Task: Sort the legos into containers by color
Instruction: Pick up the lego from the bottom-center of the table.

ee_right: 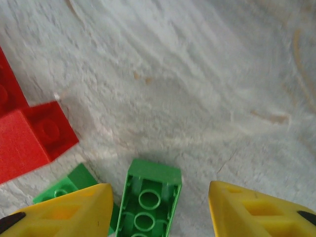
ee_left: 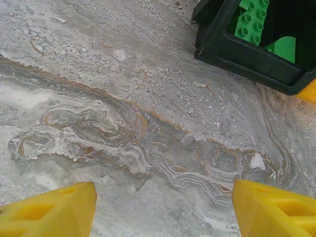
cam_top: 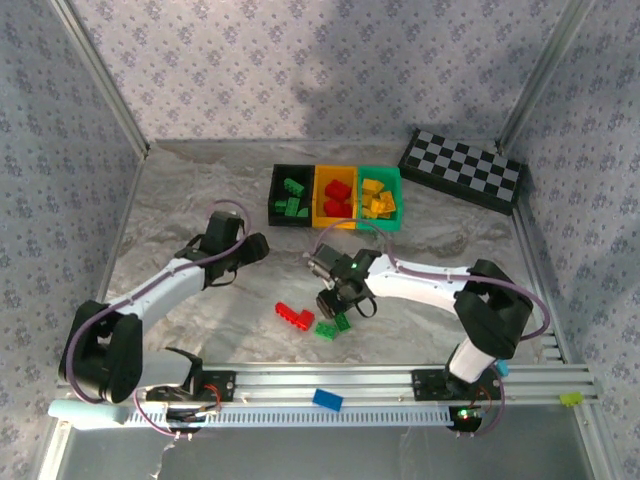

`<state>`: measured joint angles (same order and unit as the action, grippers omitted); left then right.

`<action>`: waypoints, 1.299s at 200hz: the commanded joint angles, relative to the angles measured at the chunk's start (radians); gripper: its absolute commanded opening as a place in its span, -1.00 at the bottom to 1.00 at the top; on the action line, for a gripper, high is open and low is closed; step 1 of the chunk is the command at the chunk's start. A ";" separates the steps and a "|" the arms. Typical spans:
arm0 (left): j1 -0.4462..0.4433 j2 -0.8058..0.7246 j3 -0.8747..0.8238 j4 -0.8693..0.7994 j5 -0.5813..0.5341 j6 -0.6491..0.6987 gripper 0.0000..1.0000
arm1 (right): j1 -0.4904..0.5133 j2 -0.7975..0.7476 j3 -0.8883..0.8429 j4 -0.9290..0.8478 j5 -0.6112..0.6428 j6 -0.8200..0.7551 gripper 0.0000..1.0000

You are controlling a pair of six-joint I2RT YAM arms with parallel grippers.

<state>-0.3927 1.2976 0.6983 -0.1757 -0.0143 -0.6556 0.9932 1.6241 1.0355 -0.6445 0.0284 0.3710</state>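
On the desk (cam_top: 200, 290), a marbled grey surface, largest item first:

1. Left arm (cam_top: 160, 290): reaches from the near-left base toward the middle of the desk.
2. Right arm (cam_top: 420, 282): reaches from the near-right base leftward to the near-middle.
3. Board (cam_top: 462, 170): black-and-white checkered, in the far-right corner, well apart from both hands.
4. Bins: three in a touching row at the far middle.
   - Black bin (cam_top: 273, 195), on the left, holds green legos (cam_top: 293, 200).
   - Yellow bin (cam_top: 318, 200), in the centre, holds red legos (cam_top: 338, 197).
   - Green bin (cam_top: 398, 195), on the right, holds yellow legos (cam_top: 378, 200).
5. Left hand (cam_top: 255, 247): wide and empty over bare desk. In the wrist view the hand (ee_left: 163, 207) has a corner of the black bin (ee_left: 247, 54) ahead and to the right.
6. Right hand (cam_top: 340, 300): partly open, low over the loose legos. In the wrist view the hand (ee_right: 160, 207) straddles the green brick. A gap shows between that brick and one finger (ee_right: 256, 212), so nothing is clamped.
7. Red pair (cam_top: 295, 315) (ee_right: 29, 133): joined in an L, loose on the desk just left of the right hand.
8. Green brick (cam_top: 343, 321) (ee_right: 148, 197): hollow underside up, between the right fingers.
9. Second green brick (cam_top: 326, 330) (ee_right: 74, 182): studs up, just beside the first, partly under a finger.
10. Blue brick (cam_top: 327, 400): lies alone on the rail (cam_top: 400, 385) at the near edge.
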 commanded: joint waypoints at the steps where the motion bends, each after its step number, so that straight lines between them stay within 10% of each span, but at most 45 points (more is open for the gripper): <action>1: 0.005 0.016 0.029 0.037 0.014 0.012 0.46 | 0.021 -0.027 -0.026 -0.037 0.026 0.068 0.11; 260: 0.002 -0.037 0.020 -0.007 0.014 -0.012 0.46 | -0.061 0.093 0.088 0.235 -0.013 0.086 -0.36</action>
<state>-0.3927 1.3117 0.7082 -0.1608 0.0105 -0.6567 0.9710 1.6733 1.0454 -0.4885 0.0540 0.4995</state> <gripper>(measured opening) 0.727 0.323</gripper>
